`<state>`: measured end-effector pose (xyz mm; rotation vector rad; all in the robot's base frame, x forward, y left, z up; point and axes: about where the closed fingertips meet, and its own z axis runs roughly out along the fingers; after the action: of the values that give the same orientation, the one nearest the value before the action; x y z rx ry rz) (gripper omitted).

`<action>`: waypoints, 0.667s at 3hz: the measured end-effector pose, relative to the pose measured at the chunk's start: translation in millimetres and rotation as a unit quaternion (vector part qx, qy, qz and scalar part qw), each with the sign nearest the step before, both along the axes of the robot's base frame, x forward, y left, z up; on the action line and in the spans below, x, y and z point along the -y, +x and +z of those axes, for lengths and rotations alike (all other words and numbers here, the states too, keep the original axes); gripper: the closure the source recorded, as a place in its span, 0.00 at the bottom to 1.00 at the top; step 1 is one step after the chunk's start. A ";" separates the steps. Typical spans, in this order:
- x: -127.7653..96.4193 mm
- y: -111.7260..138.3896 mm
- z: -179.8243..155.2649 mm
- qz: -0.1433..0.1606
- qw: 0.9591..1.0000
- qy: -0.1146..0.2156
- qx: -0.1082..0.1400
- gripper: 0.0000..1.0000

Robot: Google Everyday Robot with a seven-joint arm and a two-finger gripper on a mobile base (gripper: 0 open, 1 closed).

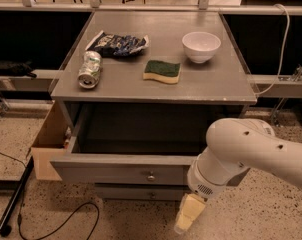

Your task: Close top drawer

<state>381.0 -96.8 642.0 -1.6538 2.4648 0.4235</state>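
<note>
The top drawer [116, 170] is a wide grey drawer pulled well out of the cabinet, with its dark inside showing. A small round metal knob [150, 176] sits at the centre of its flat front. My gripper [189, 213] hangs low on the white arm [246, 154], just in front of and below the right part of the drawer front, pointing down at the floor. It holds nothing that I can see.
On the cabinet top [211, 84] lie a can [89, 69], a dark snack bag [118, 44], a green sponge [162, 71] and a white bowl [201, 46]. A second drawer front [136, 193] shows below. A cardboard box [47, 144] stands at the left and a black cable [51, 219] lies on the floor.
</note>
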 end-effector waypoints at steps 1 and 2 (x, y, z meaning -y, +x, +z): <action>-1.9 22.9 -0.3 0.005 1.000 -0.023 0.017 0.03; -1.9 22.9 -0.3 0.005 1.000 -0.023 0.017 0.26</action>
<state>403.9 -94.9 641.7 -1.6777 2.4605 0.3396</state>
